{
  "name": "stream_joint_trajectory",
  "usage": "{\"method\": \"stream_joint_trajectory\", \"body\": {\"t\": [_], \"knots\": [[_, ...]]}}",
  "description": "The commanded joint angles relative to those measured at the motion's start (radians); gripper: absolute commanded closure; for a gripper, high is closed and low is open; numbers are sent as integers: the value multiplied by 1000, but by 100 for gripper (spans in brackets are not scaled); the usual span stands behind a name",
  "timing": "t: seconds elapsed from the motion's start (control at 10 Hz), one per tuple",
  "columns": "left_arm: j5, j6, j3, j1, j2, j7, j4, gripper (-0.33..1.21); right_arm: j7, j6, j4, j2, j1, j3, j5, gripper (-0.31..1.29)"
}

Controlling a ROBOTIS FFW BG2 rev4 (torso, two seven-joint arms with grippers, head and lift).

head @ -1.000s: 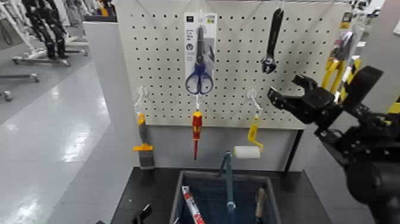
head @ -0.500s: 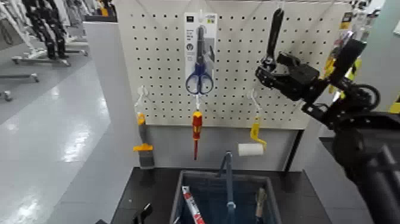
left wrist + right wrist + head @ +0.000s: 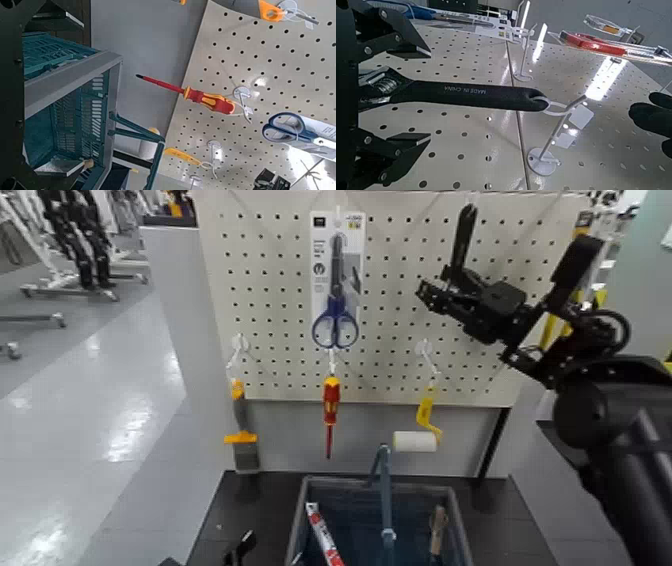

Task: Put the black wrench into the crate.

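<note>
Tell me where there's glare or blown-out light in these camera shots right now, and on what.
Head view: bright white reflections on the glossy floor, left side. Left wrist view: a bright patch on the pegboard near the scissors. Right wrist view: white streaks beyond the wrench, one just past the loop end of its handle.

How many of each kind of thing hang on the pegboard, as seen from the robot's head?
Scissors: 1
Screwdriver: 1
Wrench: 1
Paint roller: 1
Scraper or brush: 1
Total: 5
</note>
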State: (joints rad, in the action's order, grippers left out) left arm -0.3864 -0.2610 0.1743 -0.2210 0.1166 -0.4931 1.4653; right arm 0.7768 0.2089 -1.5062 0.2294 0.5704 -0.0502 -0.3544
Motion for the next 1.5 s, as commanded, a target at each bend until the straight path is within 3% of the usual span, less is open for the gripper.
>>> {"method": "stream_joint_trajectory", "body": {"t": [0.1, 1.0, 1.4, 1.5], "knots": [[0, 0, 1, 0, 0, -1, 0, 9, -4, 7, -23, 4, 0, -2, 2, 113], [-2, 6, 5, 2, 2, -1, 0, 9, -11, 7, -77, 8, -3, 7, 31, 113], [-3, 8, 2, 2, 2, -2, 0, 9, -68, 70, -356, 2, -99, 55, 51, 113], [-3, 8, 4, 2, 3, -2, 1, 9, -77, 84, -387, -7, -129, 58, 51, 113]]}}
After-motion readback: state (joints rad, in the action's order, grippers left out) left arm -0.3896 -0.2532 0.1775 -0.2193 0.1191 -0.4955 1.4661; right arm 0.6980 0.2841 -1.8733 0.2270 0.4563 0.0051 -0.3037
